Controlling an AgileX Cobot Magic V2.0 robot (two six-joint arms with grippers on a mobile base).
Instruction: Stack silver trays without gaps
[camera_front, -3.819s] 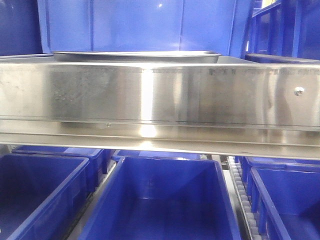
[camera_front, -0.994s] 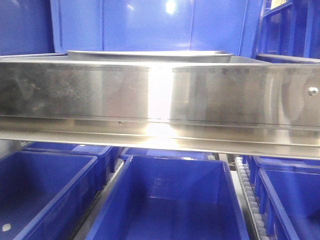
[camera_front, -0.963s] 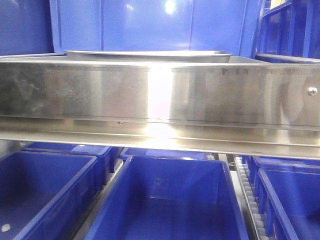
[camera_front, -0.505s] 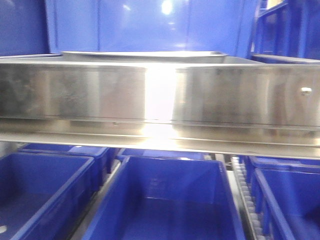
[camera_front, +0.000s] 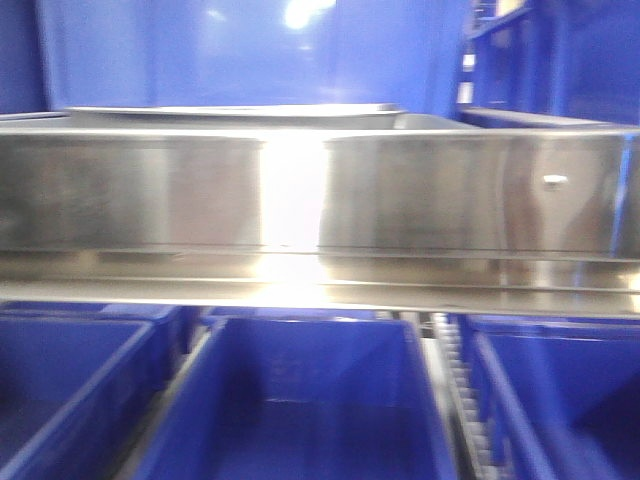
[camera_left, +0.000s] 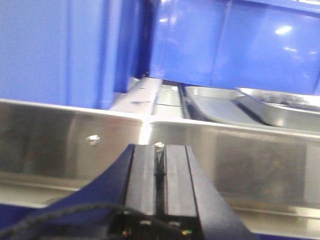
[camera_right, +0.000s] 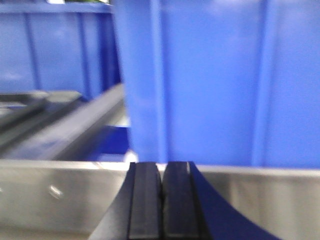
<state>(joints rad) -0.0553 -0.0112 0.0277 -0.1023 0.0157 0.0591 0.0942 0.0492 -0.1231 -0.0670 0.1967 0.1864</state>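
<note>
While both black grippers, left (camera_left: 159, 165) and right (camera_right: 161, 192), sit closed and empty, you find the shallow shiny steel trays (camera_left: 250, 106) beyond the brushed-steel panel (camera_left: 70, 145), right of your nearer left gripper.

Two shallow rectangular shiny steel trays sit up on the shelf, behind its front panel. In the left wrist view the nearer tray (camera_left: 215, 107) lies flat, its rounded corner and thin rim showing, and the second tray (camera_left: 280, 107) rests tilted across its right part, one edge raised, so they are not nested. From the front, only a thin silver rim (camera_front: 235, 112) shows.
</note>
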